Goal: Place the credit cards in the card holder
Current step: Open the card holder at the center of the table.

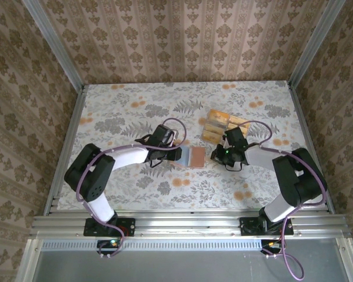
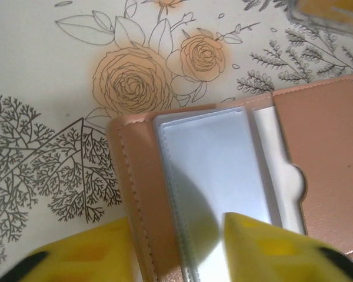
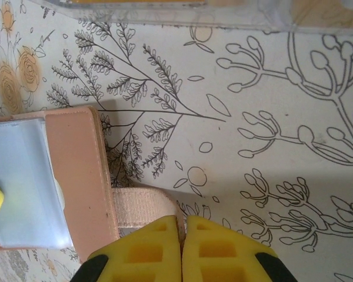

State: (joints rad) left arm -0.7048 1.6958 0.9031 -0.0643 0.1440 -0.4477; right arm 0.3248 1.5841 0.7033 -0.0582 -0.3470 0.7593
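**Pin the holder flat before you send a claw for a card**

On your left, the left gripper (image 2: 173, 235) is spread wide and pinches nothing. One yellow finger (image 2: 76, 258) sits on the table (image 1: 135, 111) just off the holder's left edge. The other lies over the clear plastic sleeve (image 2: 212, 164). Use that inner finger as a weight. Press straight down and do not drag it sideways, because I judge the sleeve to be slick and likely to buckle.

The card holder (image 1: 195, 157) lies open on the floral cloth between the two arms, with its pink inner flap and pocket notch facing up. The wrist views show no card in it, so the filling has not begun.

To the right of it, the right gripper (image 3: 182, 226) has its fingers pressed together on the end of the holder's strap (image 3: 142, 208), which runs out flat from the right edge. A light pull away from the left arm should draw the holder taut. A hard pull risks sliding it out from under the left finger.

Further right and towards the back, the credit cards (image 1: 223, 124) sit stacked in the clear tray (image 3: 165, 14), near the holder but not touching it. One claw has to let go to fetch a card, and the right one is closer. Before you release the strap, check that the left finger alone holds the holder open.
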